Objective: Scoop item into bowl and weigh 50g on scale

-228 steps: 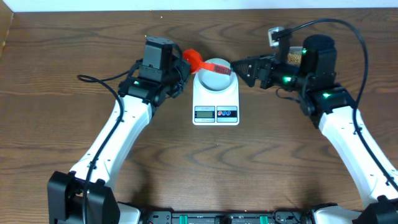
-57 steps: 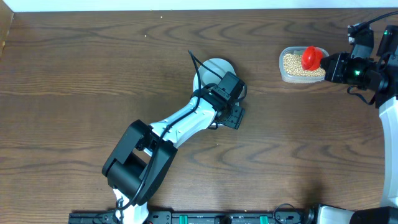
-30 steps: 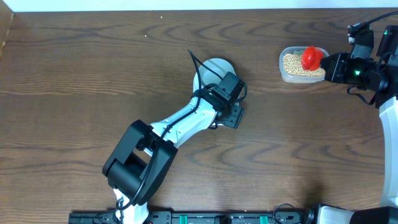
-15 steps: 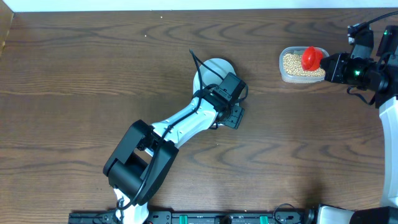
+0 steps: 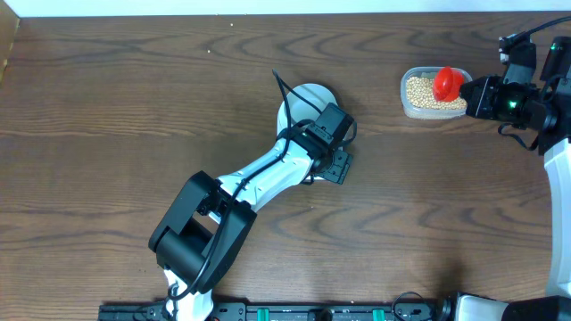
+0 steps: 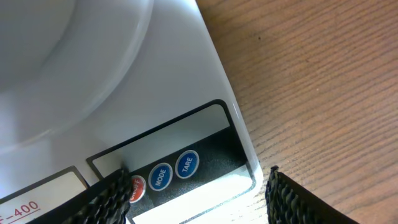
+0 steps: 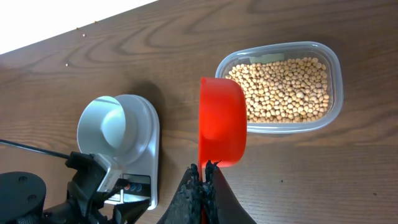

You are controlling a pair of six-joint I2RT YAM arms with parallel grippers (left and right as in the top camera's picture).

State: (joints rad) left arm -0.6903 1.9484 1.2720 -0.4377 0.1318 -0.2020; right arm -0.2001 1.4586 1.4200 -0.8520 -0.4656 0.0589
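Dark wood table (image 5: 134,89): left gripper (image 6: 199,199), jaws wide, hovers over the scale (image 6: 208,84); I'd press its TARE button (image 6: 186,163) squarely with one fingertip (image 6: 113,191). Right gripper (image 7: 202,186) clamps the red scoop (image 7: 222,121).

1. The table (image 5: 134,107) is showing dark brown wood grain all over.
2. The scale (image 6: 180,81) is looking plain white, sporting two blue buttons (image 6: 160,177) and a red button (image 6: 138,186).
3. The bowl (image 7: 115,124) is coming across pale grey-white.
4. The scoop (image 7: 221,121) is glowing bright red.
5. The beans (image 7: 283,87) are looking tan-yellow inside a clear tub (image 7: 280,126).
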